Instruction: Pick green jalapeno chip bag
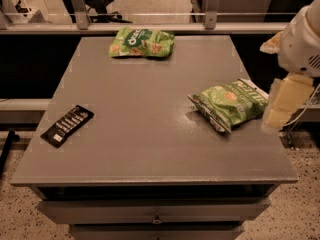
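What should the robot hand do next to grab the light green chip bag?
Probably move a little left, over the green jalapeno chip bag. The gripper hangs beside the bag's right end, at the table's right edge, not yet above it.

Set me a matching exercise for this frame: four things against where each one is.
1 light lime-green crinkly chip bag
2 green bag with dark green panel
3 flat black packet with white print
4 robot's cream hand

a grey table's far edge
b just off the table's right edge
c table's left side
d table's right side

Pairs: 1-d, 2-a, 3-c, 4-b
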`<state>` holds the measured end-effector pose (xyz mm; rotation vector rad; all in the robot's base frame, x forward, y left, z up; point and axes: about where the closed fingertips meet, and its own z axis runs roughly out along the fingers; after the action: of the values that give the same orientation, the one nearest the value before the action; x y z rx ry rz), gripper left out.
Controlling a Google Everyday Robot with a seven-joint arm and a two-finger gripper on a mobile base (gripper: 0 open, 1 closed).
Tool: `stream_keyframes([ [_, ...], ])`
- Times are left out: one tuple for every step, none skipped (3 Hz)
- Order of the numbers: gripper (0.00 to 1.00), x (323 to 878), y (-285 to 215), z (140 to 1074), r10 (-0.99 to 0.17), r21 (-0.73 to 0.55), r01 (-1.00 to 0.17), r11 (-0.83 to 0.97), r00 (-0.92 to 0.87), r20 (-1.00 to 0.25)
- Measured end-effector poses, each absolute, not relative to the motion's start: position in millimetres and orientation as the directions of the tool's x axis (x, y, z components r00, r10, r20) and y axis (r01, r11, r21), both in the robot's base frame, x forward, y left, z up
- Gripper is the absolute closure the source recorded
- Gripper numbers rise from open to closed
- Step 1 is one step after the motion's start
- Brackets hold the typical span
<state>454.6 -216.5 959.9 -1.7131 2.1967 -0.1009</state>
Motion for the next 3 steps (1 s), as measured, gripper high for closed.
stream_keyframes([
  [0.00, 491.1, -223.7, 906.1, -0.940, -0.279, -0.922, 0.270, -0.188, -0.286],
  [0.00, 516.5, -232.0, 870.2, -0.926, -0.278, -0.916, 0.288, -0.192, -0.325],
  [0.18, 533.8, -239.6, 854.3, -0.907, -0.266, -0.909, 0.322, -0.216, -0.361],
])
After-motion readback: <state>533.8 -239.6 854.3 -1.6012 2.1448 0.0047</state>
